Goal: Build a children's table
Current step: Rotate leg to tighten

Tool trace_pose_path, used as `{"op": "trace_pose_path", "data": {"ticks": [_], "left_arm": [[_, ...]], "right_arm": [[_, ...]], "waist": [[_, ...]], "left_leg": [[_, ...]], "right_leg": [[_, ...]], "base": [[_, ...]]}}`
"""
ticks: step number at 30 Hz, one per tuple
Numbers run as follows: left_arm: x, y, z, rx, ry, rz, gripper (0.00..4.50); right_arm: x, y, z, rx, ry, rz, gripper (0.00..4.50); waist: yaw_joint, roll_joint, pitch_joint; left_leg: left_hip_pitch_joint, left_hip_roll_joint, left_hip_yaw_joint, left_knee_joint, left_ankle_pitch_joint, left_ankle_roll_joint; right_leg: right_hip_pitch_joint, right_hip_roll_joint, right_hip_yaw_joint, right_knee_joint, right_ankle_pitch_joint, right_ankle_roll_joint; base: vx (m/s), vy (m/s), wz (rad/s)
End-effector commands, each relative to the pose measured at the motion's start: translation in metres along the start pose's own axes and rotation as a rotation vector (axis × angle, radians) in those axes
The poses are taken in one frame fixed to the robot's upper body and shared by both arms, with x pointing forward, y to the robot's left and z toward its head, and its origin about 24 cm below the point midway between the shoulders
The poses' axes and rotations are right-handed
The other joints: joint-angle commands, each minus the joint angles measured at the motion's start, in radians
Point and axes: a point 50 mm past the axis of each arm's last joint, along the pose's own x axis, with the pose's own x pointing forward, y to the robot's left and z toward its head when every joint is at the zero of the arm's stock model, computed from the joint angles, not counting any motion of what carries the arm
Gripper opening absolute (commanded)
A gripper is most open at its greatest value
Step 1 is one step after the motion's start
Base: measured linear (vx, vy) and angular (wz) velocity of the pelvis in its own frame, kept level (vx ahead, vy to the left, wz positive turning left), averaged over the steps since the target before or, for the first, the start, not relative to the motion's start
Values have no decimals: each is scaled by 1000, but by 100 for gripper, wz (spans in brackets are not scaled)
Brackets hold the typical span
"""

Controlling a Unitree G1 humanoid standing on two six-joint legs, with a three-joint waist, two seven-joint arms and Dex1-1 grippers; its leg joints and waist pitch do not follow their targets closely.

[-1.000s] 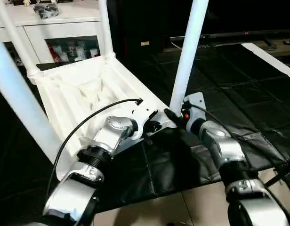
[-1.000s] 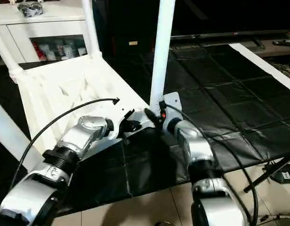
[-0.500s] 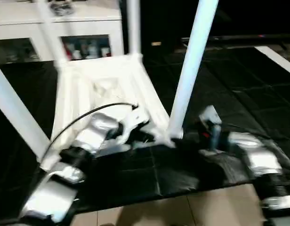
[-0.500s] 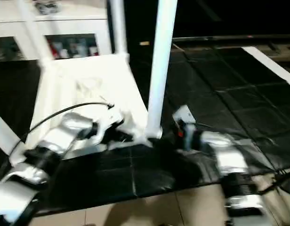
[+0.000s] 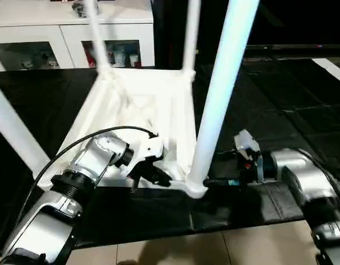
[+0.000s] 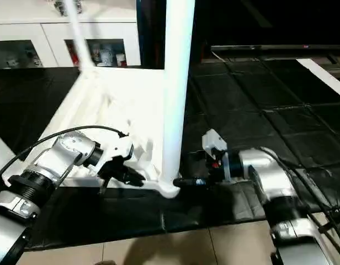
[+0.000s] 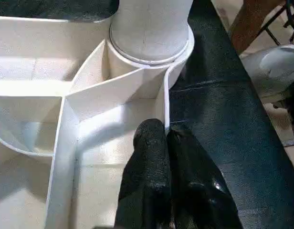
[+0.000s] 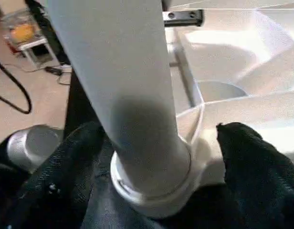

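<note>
A black creased sheet (image 5: 302, 110) covers the work table. Pale tiles (image 5: 175, 251) run along the frame's bottom edge. A white glass-door cabinet (image 5: 59, 33) with small items inside spans the upper left.

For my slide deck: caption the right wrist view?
Open right gripper straddling the near leg seated in the upturned tabletop's corner socket.

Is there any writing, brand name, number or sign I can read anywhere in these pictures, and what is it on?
No text can be read anywhere.
Items behind the cabinet glass doors: they may carry print, but it is too small and blurred to read.
Tabletop, the nearest leg and the black sheet: no lettering shows.
Left gripper: plain black fingers, no markings.
Right gripper: a small teal-and-white marking on a black finger, too blurred to read.
</note>
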Motion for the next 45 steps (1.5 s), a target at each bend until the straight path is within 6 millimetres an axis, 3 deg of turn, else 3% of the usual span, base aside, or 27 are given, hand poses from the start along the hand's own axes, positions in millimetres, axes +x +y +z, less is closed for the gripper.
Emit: {"op": "trace_pose_path", "data": {"ticks": [1, 10, 21, 23, 27, 29, 31, 32, 34, 35, 36, 37, 38, 39, 40, 41, 42, 43, 44, 45], "left_arm": [[10, -4, 7, 49, 26, -90, 0], [12, -6, 8, 60, 28, -111, 0], [12, -5, 5, 42, 35, -90, 0], [14, 1, 4, -11, 19, 5, 0], [20, 16, 10, -107, -69, 229, 0], [23, 21, 14, -179, -125, 314, 0], [27, 24, 17, -221, -159, 367, 0], [29, 25, 19, -236, -172, 388, 0], [36, 28, 25, -269, -204, 447, 0], [40, 30, 28, -289, -223, 475, 0], [46, 33, 34, -307, -242, 520, 0], [50, 36, 38, -320, -254, 555, 0], [52, 38, 40, -327, -261, 573, 0], [53, 40, 42, -332, -266, 585, 0], [55, 43, 46, -331, -269, 610, 0], [55, 45, 48, -329, -271, 628, 0], [56, 46, 50, -323, -268, 636, 0], [54, 48, 51, -303, -250, 655, 0], [54, 48, 51, -303, -250, 655, 0], [53, 49, 51, -295, -241, 658, 0]], "right_arm": [[3, -1, 2, -24, 14, 33, 366], [11, 0, 3, -35, 22, 105, 300], [15, 3, -2, -2, 2, 141, 227], [14, 6, -2, 16, -24, 120, 220], [22, 8, -6, 56, -65, 3, 209], [31, 3, -10, 85, -91, -133, 207], [40, -4, -13, 120, -105, -255, 206], [44, -6, -13, 137, -112, -304, 205], [58, -16, -15, 203, -133, -458, 204], [66, -21, -15, 238, -142, -527, 204], [76, -27, -15, 269, -136, -617, 203], [84, -30, -14, 286, -127, -682, 203], [87, -33, -13, 298, -118, -723, 203], [90, -34, -12, 307, -111, -752, 203], [93, -36, -10, 316, -104, -787, 203], [96, -38, -8, 315, -104, -814, 203], [98, -38, -6, 302, -107, -818, 203], [101, -38, -1, 308, -139, -814, 236], [101, -38, -1, 308, -139, -814, 236], [102, -37, 0, 308, -152, -806, 256]], "waist": [[-5, 2, -73], [3, 0, -76], [3, -1, -75], [3, -1, -75], [12, -1, -69], [5, -3, -67], [-14, -5, -61], [-20, 0, -62], [-55, -1, -60], [-69, 1, -60], [-77, 9, -60], [-101, 11, -59], [-107, 22, -59], [-123, 31, -58], [-128, 42, -53], [-123, 49, -46], [-107, 51, -46], [-123, -12, -26], [-123, -12, -26], [-149, -21, -17]], "left_leg": [[4, 9, 11, -70, -268, 48], [1, 9, 10, -70, -241, 52], [1, 9, 10, -70, -237, 53], [2, 9, 11, -70, -238, 53], [15, 8, 15, -68, -260, 42], [10, 1, 11, -70, -292, 31], [0, -9, 5, -69, -316, 19], [0, -10, 1, -69, -320, 13], [-3, -21, -3, -60, -338, 6], [-6, -25, -5, -56, -350, 14], [-2, -25, -6, -52, -358, 17], [-10, -20, -14, -53, -384, 19], [-5, -17, -19, -54, -416, 17], [4, 0, -30, -65, -480, 33], [-11, 29, -48, -96, -578, 41], [-15, 53, -53, -121, -656, 46], [-9, 85, -63, -155, -750, 29], [83, -32, -8, -48, -665, 17], [83, -32, -8, -48, -665, 17], [120, -96, 21, 83, -488, 36]], "right_leg": [[61, -35, 44, -62, -357, -208], [64, -33, 44, -54, -316, -217], [64, -33, 45, -56, -336, -207], [64, -33, 45, -56, -334, -208], [53, -30, 48, -65, -366, -201], [60, -34, 40, -74, -457, -164], [62, -35, 24, -95, -604, -84], [63, -38, 20, -98, -627, -68], [56, -34, -1, -119, -691, -23], [59, -32, -16, -130, -716, 3], [54, -32, -22, -135, -717, 5], [66, -30, -45, -144, -701, 17], [70, -28, -59, -150, -699, 25], [80, -30, -67, -154, -642, 25], [102, -23, -64, -122, -568, 19], [111, -17, -50, -82, -515, 4], [117, -25, 4, 3, -362, -47], [1, -11, -41, -166, -735, 2], [1, -11, -41, -166, -735, 2], [-57, 18, -154, -267, -1014, 152]], "base": [[0, 0, 0], [0, 0, 0], [0, 0, 0], [0, 0, 0], [0, 0, 0], [0, 0, 0], [0, 0, 0], [0, 0, 0], [0, 0, 0], [0, 0, 0], [0, 0, 0], [0, 0, 0], [0, 0, 0], [-37, 39, -19], [0, 0, 0], [0, 0, 0], [0, 0, 0], [0, 0, 0], [0, 0, 0], [0, 0, 0]]}}
